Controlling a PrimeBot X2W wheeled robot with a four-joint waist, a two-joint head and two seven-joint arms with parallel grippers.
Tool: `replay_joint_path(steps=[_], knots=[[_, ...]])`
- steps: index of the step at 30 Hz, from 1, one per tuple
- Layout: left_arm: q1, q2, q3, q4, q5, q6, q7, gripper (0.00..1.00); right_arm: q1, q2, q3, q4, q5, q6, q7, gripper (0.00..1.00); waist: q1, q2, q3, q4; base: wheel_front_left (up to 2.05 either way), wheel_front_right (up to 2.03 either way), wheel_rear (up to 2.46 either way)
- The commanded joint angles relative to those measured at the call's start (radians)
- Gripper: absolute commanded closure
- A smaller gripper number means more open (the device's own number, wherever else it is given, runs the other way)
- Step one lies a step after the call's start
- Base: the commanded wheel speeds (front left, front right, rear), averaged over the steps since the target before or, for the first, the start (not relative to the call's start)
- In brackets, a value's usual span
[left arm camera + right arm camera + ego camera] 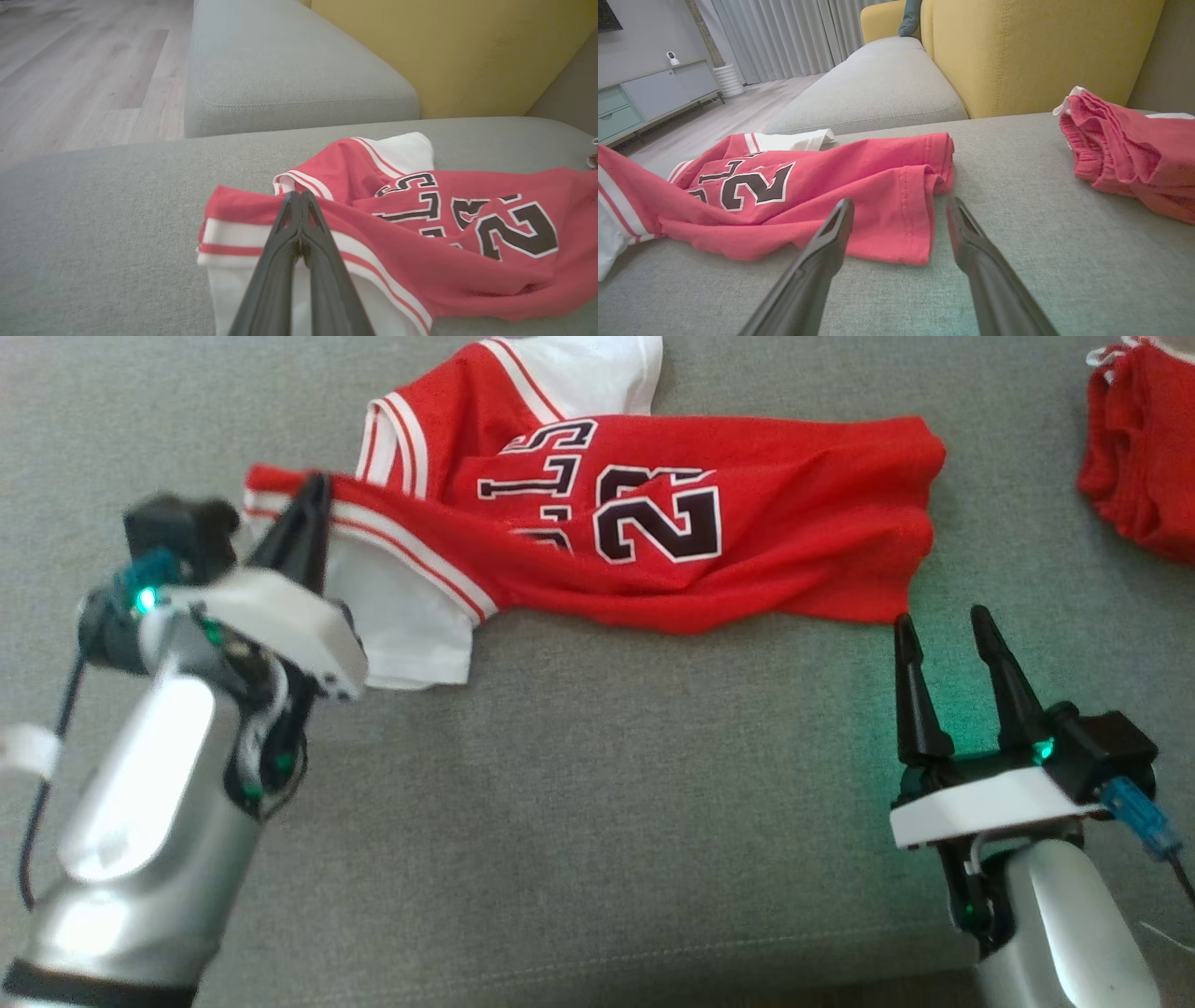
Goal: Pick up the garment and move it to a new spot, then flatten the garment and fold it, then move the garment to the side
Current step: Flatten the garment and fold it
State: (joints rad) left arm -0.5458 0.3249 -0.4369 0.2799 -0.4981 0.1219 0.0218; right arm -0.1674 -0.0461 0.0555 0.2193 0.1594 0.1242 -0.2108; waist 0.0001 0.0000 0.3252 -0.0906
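Red jersey, white sleeves, black numerals, lying rumpled, half-folded on grey cushion.

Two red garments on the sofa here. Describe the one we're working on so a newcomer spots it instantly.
On the grey sofa seat, look to the left and middle, in front of the yellow backrest. The jersey lies crumpled there, its striped edge pinched in the left claw. Unlike the red bundle at the far right, it has white sleeves and big black numerals.
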Motion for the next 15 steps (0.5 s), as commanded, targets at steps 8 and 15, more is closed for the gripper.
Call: replay_joint_path(steps=[8, 15], knots=[[-0.098, -0.006, 0.088, 0.144, -0.052, -0.03, -0.079, 0.0, -0.041, -0.004, 0.04, -0.004, 0.023, 0.007, -0.019, 0.0, -0.0001, 0.0, 0.01, -0.022, 0.0, 0.0, 0.0], [-0.034, -0.027, 0.127, 0.149, -0.081, -0.049, -0.224, 0.0, -0.034, -0.004, 0.013, 0.02, 0.011, 0.007, -0.026, 0.0, -0.0001, 0.0, -0.013, -0.012, 0.0, 0.0, 0.0]])
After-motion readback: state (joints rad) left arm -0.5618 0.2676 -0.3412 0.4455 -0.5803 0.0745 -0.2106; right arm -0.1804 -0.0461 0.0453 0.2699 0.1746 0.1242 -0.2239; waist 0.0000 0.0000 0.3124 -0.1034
